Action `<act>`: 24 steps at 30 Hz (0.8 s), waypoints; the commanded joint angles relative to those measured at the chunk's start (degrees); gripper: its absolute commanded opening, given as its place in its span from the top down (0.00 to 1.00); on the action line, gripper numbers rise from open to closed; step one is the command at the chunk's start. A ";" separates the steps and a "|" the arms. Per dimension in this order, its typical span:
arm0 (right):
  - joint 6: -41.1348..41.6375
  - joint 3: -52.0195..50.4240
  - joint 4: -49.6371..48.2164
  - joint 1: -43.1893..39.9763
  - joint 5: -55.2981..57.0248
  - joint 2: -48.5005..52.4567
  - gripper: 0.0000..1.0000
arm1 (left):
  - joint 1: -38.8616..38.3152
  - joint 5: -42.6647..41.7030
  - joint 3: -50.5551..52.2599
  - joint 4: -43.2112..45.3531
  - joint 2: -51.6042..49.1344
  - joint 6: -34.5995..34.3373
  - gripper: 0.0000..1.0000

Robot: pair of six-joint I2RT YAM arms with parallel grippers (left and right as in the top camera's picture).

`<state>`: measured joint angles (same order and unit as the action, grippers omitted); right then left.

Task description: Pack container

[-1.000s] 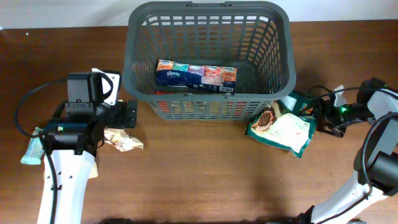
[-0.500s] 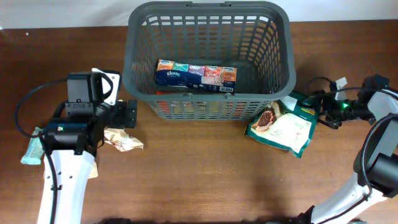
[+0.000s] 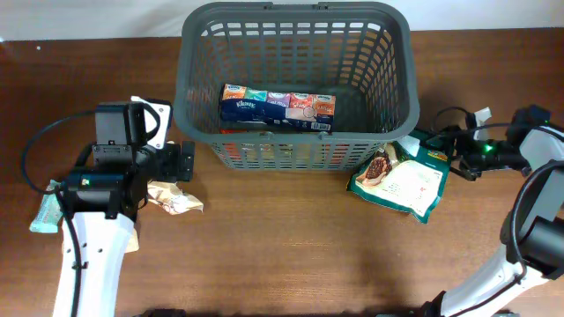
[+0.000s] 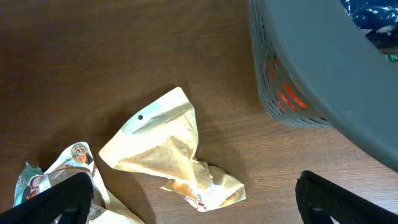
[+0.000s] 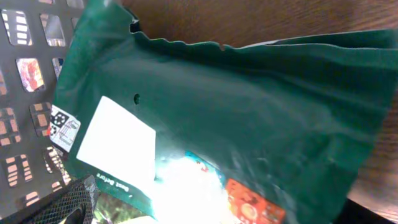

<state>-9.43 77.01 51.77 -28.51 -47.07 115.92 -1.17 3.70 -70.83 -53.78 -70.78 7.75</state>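
Fingers, left: held wide apart, empty; the left gripper is poised over a crumpled cream paper packet for a grasp.
Fingers, right: spread wide; the right gripper is set over a dark green foil pouch, unclamped.
Container: the large dark grey slotted plastic basket is placed far-centre between both arms, a blue tissue pack inside.
Change: the right gripper has been shifted slightly up-frame overhead; everything else is unmoved.

Dark brown wooden table with visible grain, pale strip of wall or floor beyond its far edge
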 commanded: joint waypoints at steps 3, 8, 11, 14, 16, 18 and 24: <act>-0.85 0.02 -0.20 3.50 -0.07 -1.77 0.01 | -0.17 0.61 -0.48 0.15 -0.42 0.94 0.01; -0.79 0.02 -0.17 5.64 3.85 -1.77 0.01 | -0.17 0.61 -0.48 0.15 -0.42 0.94 0.01; -0.81 0.02 -0.20 6.12 4.24 -1.77 0.07 | -0.17 0.61 -0.48 0.15 -0.42 0.94 0.01; -0.79 0.02 -0.20 6.05 4.28 -1.77 0.91 | -0.17 0.59 -0.48 0.15 -0.42 0.94 0.01; -0.85 0.02 -0.15 5.99 4.28 -1.77 0.96 | -0.17 0.61 -0.48 0.17 -0.42 0.94 0.01; -0.85 0.02 -0.15 5.99 4.28 -1.77 0.96 | -0.17 0.61 -0.48 0.15 -0.42 0.94 0.01; 0.02 0.02 -0.13 5.99 4.33 -1.77 0.96 | -0.17 0.61 -0.48 0.15 -0.42 0.94 0.01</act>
<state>-9.43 77.01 51.35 -23.68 -41.43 115.33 -1.17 3.88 -70.85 -53.78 -70.78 7.75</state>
